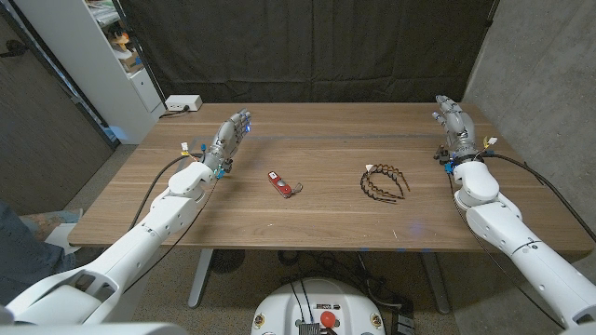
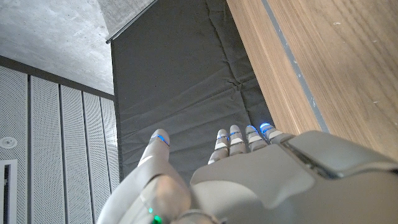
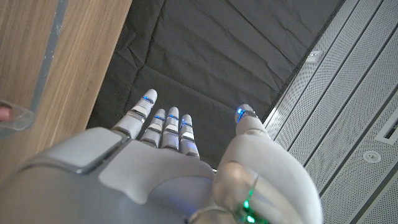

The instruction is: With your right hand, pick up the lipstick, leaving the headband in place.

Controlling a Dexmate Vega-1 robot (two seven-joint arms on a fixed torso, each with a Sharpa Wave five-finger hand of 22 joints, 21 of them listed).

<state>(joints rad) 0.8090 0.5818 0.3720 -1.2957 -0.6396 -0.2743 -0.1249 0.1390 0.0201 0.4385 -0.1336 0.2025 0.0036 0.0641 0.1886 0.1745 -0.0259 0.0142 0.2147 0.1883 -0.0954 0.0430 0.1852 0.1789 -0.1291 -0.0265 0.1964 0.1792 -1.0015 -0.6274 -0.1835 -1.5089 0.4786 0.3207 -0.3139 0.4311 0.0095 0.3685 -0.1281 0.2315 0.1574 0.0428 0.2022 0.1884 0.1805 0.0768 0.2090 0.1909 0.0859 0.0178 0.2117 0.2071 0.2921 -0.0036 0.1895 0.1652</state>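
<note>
Desk: wooden desk [image 1: 326, 219], seen from the head view with both arms coming in over its near corners; a black curtain [image 1: 307, 46] hangs behind its far edge.

Lipstick: red lipstick [image 1: 278, 182] lies on its side on the desk, a little left of the middle, roughly halfway between the near and far edges; a pale cap or clip part sits at its right end. Nothing touches it.

Headband: dark scalloped headband [image 1: 384, 181] lies on the desk right of the middle, its open ends toward the near edge. It is well apart from the lipstick and from both hands.

Right hand: right hand [image 1: 453, 126] is near the desk's right edge, toward the far right corner, fingers extended and apart, grasping nothing. In the right wrist view the right hand's fingers [image 3: 163, 124] reach out straight toward the curtain, thumb set apart. It is well apart from the lipstick, with the headband between them.

Left hand: left hand [image 1: 231, 135] is toward the far left part of the desk, released, fingers straight, holding nothing; the left wrist view shows the same.

Other: white box [image 1: 182, 103] with a cable at the far left corner.
</note>
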